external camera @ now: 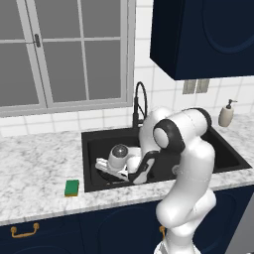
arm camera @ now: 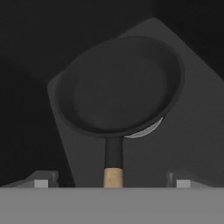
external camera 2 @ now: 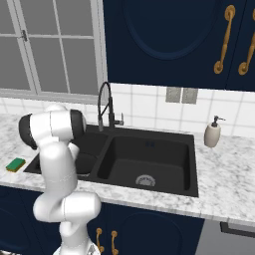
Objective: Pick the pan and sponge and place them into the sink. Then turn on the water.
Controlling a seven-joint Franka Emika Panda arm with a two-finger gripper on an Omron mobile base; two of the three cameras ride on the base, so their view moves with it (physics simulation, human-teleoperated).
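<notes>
Black frying pan [arm camera: 118, 85] lies in the left basin of the sink [external camera: 92, 141], over its drain. Gripper [arm camera: 113, 183] hangs above with jaws spread wide, holding nothing. Green sponge [external camera: 72, 187] rests on the counter [external camera: 34, 168] beside the sink.

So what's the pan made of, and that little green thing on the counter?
The pan looks like dark matte metal, smooth and dull, with a light-brown handle that looks wooden. The sponge looks soft and foamy: green top over a yellow layer. It's all rendered, so that's a guess from colour and shape.
</notes>
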